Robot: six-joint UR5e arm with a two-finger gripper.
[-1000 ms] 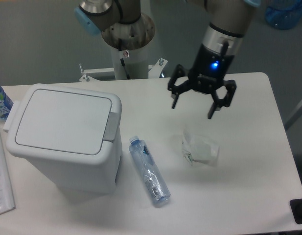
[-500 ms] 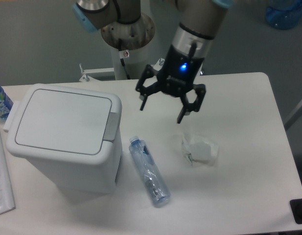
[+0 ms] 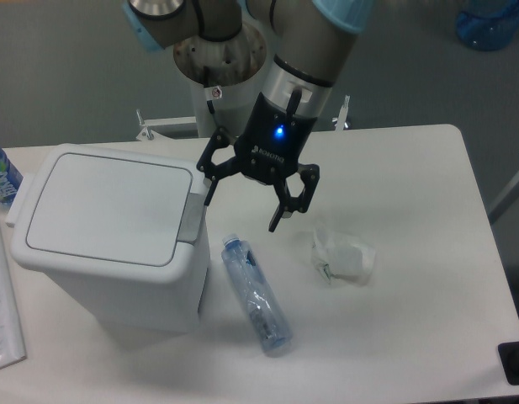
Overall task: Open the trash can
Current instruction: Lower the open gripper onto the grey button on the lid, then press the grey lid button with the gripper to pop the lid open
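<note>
The white trash can [image 3: 108, 231] stands on the left of the table with its flat lid shut. Its grey push-button tab [image 3: 191, 218] is on the right rim. My gripper [image 3: 242, 210] hangs open and empty just right of the can. One fingertip is close to the tab's upper end and the other is over the bare table. A blue light shines on the gripper body.
A crushed clear plastic bottle [image 3: 256, 295] lies on the table right of the can. A crumpled clear plastic piece [image 3: 343, 257] lies further right. A blue-labelled bottle [image 3: 0, 175] stands at the left edge. A flat clear package [image 3: 2, 311] lies at the front left.
My gripper has moved left across the table, from above the crumpled plastic to just beside the can's grey tab. It stays open.
</note>
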